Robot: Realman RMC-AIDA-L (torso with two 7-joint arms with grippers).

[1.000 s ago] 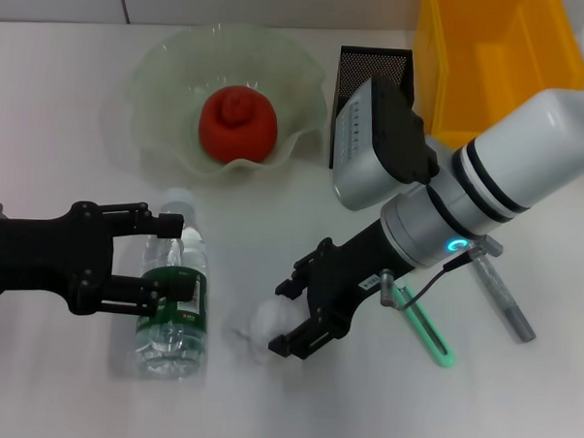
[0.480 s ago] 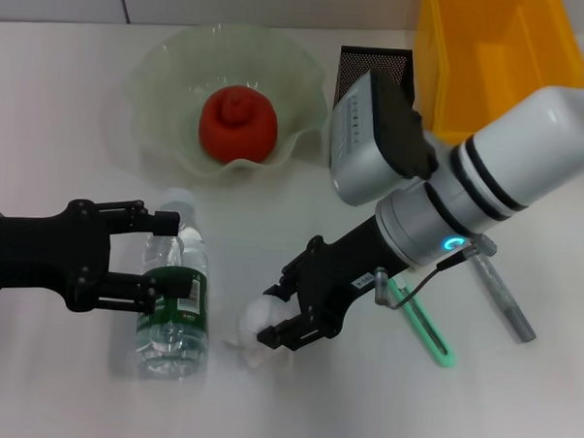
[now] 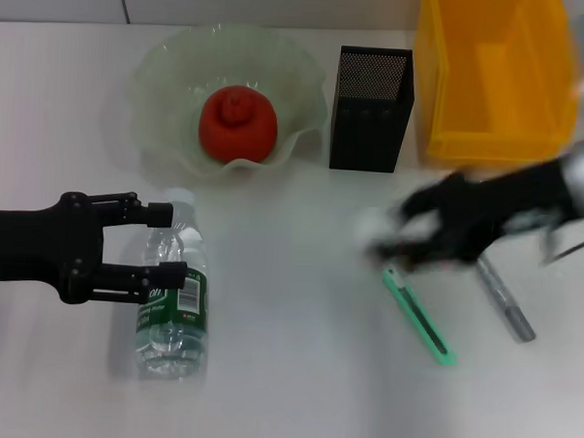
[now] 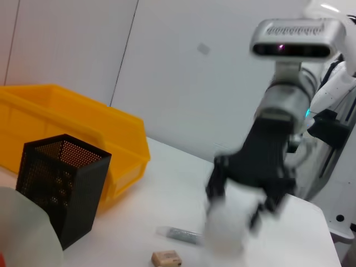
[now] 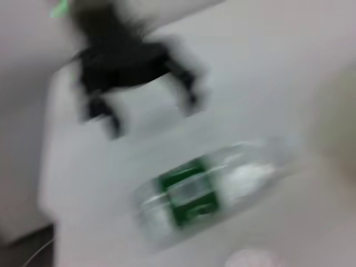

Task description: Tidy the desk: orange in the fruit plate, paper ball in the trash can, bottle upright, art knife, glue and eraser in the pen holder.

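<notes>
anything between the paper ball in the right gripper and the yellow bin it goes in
Nothing visible does. The right gripper holds the paper ball above bare table in front of the yellow bin. The pen holder stands to the side of that path, toward the robot's left, and the bin is open-topped.

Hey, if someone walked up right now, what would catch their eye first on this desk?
Probably the blurred right hand carrying the white paper ball above the desk, near the bright yellow plastic bin at the back right. Next, the red-orange fruit in the frilled pale green glass bowl, and the left hand open above the clear green-labelled bottle lying down.
</notes>
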